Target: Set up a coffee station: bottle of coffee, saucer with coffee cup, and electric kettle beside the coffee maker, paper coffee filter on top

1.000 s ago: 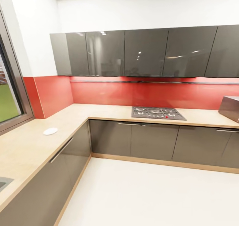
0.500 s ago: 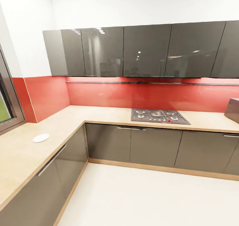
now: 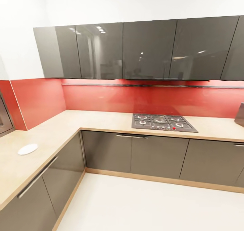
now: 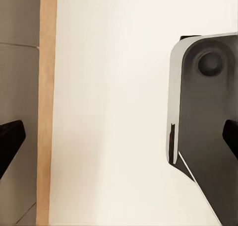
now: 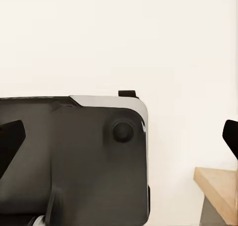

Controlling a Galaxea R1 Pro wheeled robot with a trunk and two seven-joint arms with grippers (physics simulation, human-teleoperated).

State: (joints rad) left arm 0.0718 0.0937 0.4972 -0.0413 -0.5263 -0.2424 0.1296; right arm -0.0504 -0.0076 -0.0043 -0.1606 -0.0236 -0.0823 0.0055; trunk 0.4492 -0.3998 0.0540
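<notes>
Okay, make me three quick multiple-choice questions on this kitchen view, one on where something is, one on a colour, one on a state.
1. Where does the white saucer lie?
A. on the left run of the countertop
B. on the stovetop
C. on the floor

2. What colour is the backsplash?
A. grey
B. red
C. white

3. How do the upper cabinets stand?
A. all doors shut
B. one door open
C. doors removed

Answers: 1 A, the saucer sits on the beige top at the left, apart from the stovetop. 2 B, the wall panel under the cabinets is red. 3 A, every glossy grey door lies flush.
</notes>
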